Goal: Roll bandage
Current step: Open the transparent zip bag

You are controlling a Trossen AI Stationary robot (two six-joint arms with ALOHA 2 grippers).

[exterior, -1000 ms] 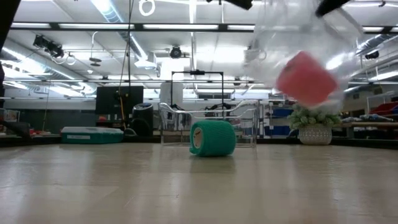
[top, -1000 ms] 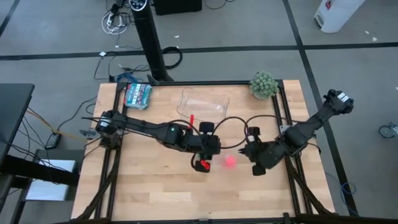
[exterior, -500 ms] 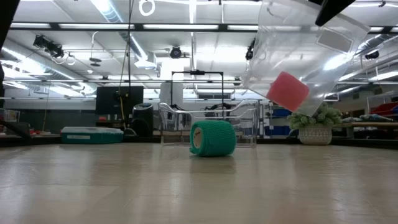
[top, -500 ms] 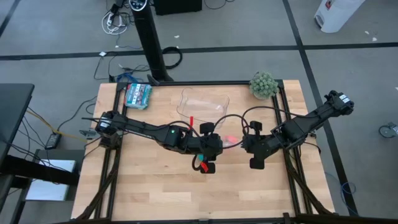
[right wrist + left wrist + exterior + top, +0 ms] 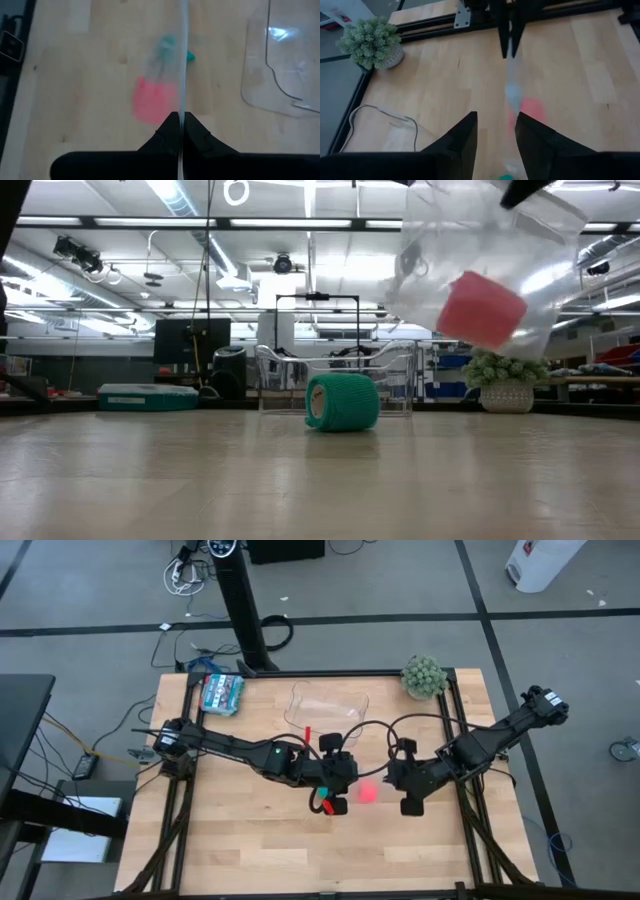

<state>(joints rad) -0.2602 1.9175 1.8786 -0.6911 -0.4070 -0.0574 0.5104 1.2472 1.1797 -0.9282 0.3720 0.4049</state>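
Teal-green and rolled into a compact cylinder, the bandage [image 5: 343, 402] lies on its side on the wooden table [image 5: 240, 850] in the low view, near the middle, with nothing gripping it. From above it is almost wholly hidden beneath the left gripper [image 5: 333, 802], which hangs over the table's centre; only a sliver of green shows there. The left wrist view catches just a scrap of green [image 5: 505, 176] at its lower edge, between that gripper's two dark fingers [image 5: 460, 145], which stand spread with a clear gap and hold nothing.

A clear plastic bag [image 5: 485, 275] hangs above the table in the low view, with a pink block [image 5: 482, 310] inside it. The high view gives only the pink spot [image 5: 367, 792], just right of the left gripper; the film itself is hard to make out there. The right gripper [image 5: 403, 787] sits beside it, fingers [image 5: 167, 135] pressed together on the bag's edge, seen in the right wrist view as a thin bright line [image 5: 182, 60] running away from the fingertips. Through the film the pink block and the bandage appear only as blurred patches.

Further back lie a teal-patterned packet [image 5: 222, 692], a clear tray [image 5: 330, 705], and a small potted plant [image 5: 423, 675].
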